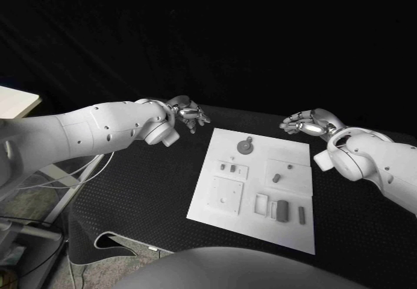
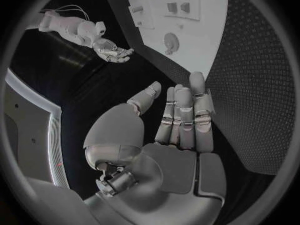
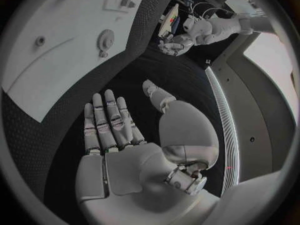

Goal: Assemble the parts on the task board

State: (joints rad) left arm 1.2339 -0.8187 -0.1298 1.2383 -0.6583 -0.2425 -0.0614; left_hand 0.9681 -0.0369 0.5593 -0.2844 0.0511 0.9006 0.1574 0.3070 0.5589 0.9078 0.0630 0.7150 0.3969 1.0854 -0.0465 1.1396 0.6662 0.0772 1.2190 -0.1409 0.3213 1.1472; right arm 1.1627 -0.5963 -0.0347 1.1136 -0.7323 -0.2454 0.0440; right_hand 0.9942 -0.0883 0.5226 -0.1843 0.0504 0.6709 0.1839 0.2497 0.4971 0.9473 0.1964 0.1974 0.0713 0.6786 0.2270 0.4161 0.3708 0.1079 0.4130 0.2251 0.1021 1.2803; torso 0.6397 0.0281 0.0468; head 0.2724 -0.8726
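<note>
The white task board [image 1: 252, 232] lies in the middle of the black table. On it sit a round grey disc [image 1: 246, 147] at the far end, small grey parts [image 1: 276, 178] in the middle and several grey pieces [image 1: 282, 209] near the front. My left hand [image 1: 187, 113] hovers beyond the board's far left corner with its fingers partly curled and nothing in it [image 2: 181, 120]. Off the far right corner, my right hand [image 1: 306, 124] is spread and holds nothing [image 3: 112, 122]. Both wrist views show the board [image 2: 200, 35] [image 3: 56, 65] and the disc [image 2: 170, 42] [image 3: 105, 37].
The black dimpled table [image 1: 139, 198] stretches around the board on all sides. A pale side table [image 1: 13, 99] stands at the far left, and thin cables [image 1: 78, 168] hang past the table's left edge.
</note>
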